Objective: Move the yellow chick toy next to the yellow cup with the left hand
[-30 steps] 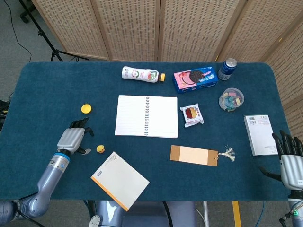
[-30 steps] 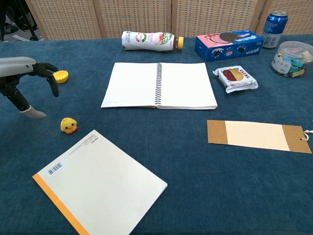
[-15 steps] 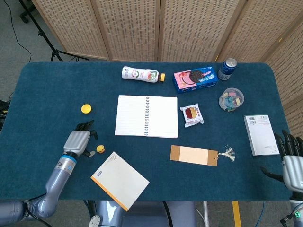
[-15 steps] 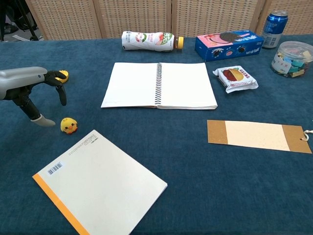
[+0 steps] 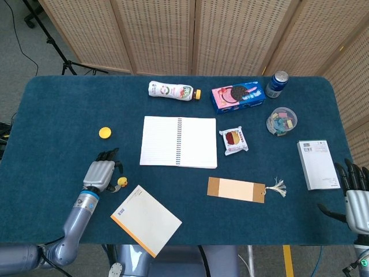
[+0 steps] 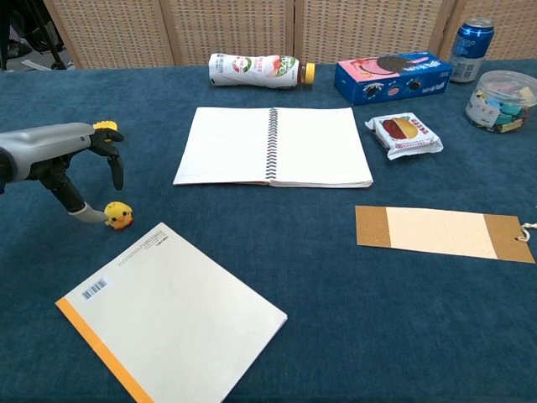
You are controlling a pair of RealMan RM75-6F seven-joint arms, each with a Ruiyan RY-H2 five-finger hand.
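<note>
Left hand (image 6: pixel 71 151): mine to work with, low over the cloth, fingers apart and curved down, holding nothing; the thumb tip touches or all but touches the chick.

Chick (image 6: pixel 118 216): on the table (image 5: pixel 57 104) just right of that hand, upright, not yet grasped. I judge it light, small and rounded, probably smooth plastic or rubber, so likely to roll or squirt out; I would pinch it across the body between thumb and a finger.

Cup (image 5: pixel 104 133): low and yellow, beyond the chick, apart from it, with open cloth between.

Pad (image 6: pixel 168 319): just near side of the chick, its corner close; I would keep the fingers off that edge.

Notebook (image 6: pixel 273 146): open, right of the chick and farther back, off the route.

Bottle (image 5: pixel 173 91): far beyond the chick.

Right hand (image 5: pixel 356 196): far right of the chick, fingers spread, idle.
</note>
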